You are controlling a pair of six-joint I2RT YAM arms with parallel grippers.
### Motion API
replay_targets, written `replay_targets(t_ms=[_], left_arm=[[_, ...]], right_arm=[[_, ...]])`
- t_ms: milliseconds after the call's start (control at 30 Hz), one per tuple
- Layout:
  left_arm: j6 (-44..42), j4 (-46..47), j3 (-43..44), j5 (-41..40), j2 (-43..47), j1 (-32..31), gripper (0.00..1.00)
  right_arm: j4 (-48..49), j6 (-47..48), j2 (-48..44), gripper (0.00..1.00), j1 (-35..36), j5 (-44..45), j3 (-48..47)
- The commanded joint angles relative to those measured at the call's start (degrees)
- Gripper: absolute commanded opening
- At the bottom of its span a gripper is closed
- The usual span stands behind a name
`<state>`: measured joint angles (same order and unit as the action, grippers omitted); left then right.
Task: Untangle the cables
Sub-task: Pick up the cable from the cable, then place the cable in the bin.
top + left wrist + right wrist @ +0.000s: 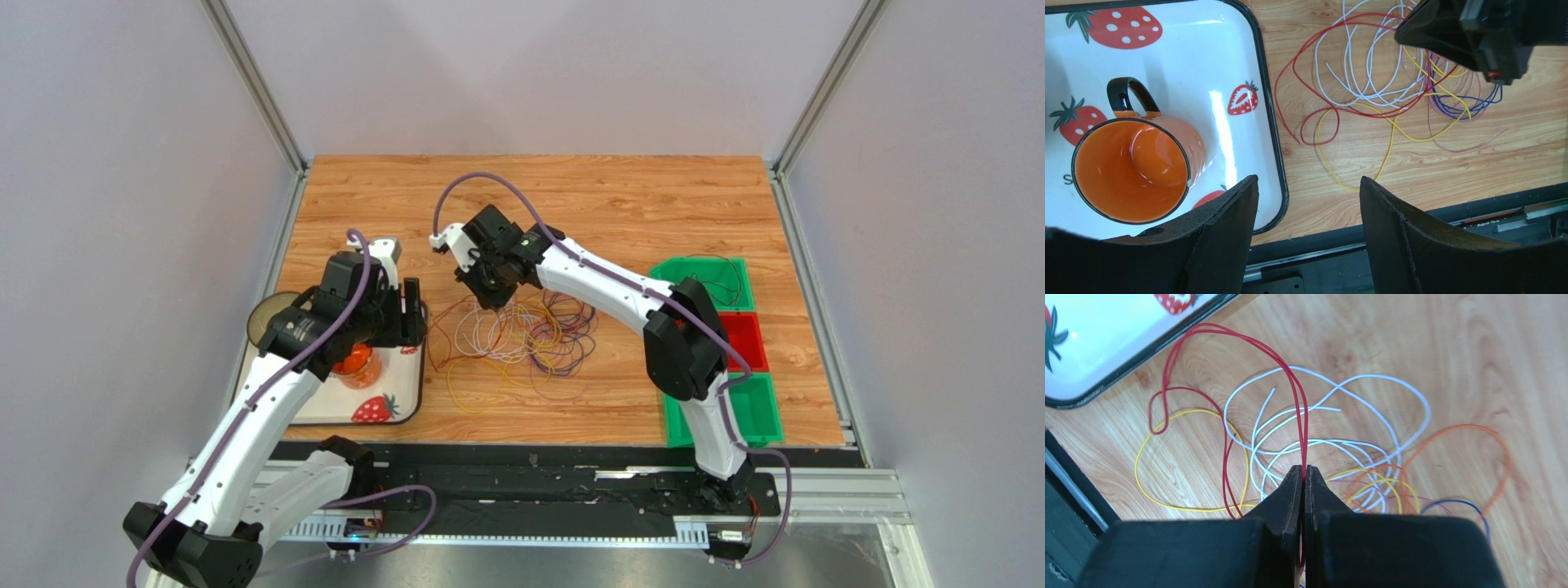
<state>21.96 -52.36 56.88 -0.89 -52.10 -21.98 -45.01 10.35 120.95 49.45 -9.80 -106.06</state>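
Orange glazed ceramic is seen at the far left, where a mug with a black handle [1131,162] is stood on a white enamel tray printed with strawberries [1198,67]. The left end effector [1308,190] is held released, its jaws wide apart, above the tray's near corner and the edge of the wooden counter [613,196]; nothing is grasped by it.

Just right of the tray, the thin cables [515,337] in red, white, yellow, orange and purple are spread in overlapping loops on the counter. One red strand [1304,435] is pinched at its loop by the right end effector [1303,471], which is clenched on it. Green and red plastic bins [711,282] are set at the far right.

It is judged that the whole bundle could be dragged along if the red strand is pulled, since it is threaded among the white and yellow loops. Crossings could be tightened, or so thin a wire could be lost from the pads.
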Motion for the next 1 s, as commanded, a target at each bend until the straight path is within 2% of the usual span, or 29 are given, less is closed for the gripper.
replay_targets(t_ms=[0, 133, 433, 567, 733, 967], left_arm=[[-1.0, 1.8, -0.1, 0.5, 1.5, 0.4, 0.7], [-1.1, 2.0, -0.2, 1.8, 2.0, 0.4, 0.7], [-1.2, 2.1, -0.2, 2.1, 2.6, 0.4, 0.7], [-1.2, 2.2, -0.3, 2.6, 3.1, 0.4, 0.7], [-1.4, 2.2, -0.4, 2.7, 3.7, 0.4, 0.7], [-1.4, 2.4, -0.5, 2.9, 4.4, 0.4, 0.7]], right_arm=[[1.5, -3.8, -3.9, 0.0, 0.3, 8.2, -2.2], [1.5, -5.0, -5.1, 0.0, 0.0, 13.9, -2.0], [1.5, -10.0, -10.8, 0.0, -3.5, 17.4, -0.7], [1.7, -14.7, -15.3, 0.0, -7.2, 15.5, -0.5], [0.9, -16.6, -19.5, 0.0, -10.2, 22.0, 0.5], [0.5, -21.8, -27.9, 0.0, -20.3, 23.0, 6.0]])
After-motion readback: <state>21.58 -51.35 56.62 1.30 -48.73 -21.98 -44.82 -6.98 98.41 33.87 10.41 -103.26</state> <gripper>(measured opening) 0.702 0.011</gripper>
